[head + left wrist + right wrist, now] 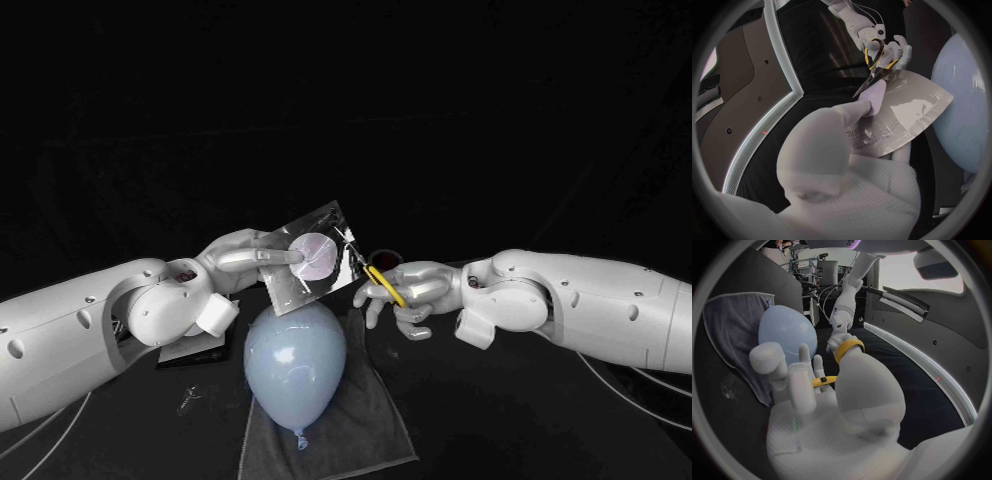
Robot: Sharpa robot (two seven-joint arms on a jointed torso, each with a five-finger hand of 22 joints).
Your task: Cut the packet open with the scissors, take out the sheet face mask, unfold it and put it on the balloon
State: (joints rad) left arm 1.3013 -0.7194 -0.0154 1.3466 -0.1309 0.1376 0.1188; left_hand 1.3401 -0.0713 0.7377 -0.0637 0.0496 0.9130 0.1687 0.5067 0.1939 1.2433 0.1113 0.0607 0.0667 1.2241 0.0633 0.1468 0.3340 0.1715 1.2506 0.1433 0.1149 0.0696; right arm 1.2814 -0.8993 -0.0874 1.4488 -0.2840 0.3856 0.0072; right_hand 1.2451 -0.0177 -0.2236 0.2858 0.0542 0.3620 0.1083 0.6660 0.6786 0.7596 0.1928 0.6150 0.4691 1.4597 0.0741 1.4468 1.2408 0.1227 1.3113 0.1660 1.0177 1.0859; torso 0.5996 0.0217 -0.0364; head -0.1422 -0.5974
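Balloon (pixel 296 355), pale blue, lies on a grey towel (pixel 378 425) on the black bench (pixel 555 425), its knot toward the camera. Above and left of the balloon's far end, the left hand (pixel 248 258) pinches the silver packet (pixel 315 255) by one side and holds it tilted in the air, just above the balloon. Right of that far end, the right hand (pixel 415 292) is clamped on the yellow-handled scissors (pixel 382 282), fingers through the loops, with the blades reaching the packet's near edge. Whether the blades are apart I cannot tell.

The packet looks thin and is gripped on one side only, so it may fold away from the blades instead of shearing. A cut taken too deep could nick the mask inside. The worst risk is probably the blade tips: they work close above the balloon, and a slip downward could burst it. A loose pinch could also drop the packet.
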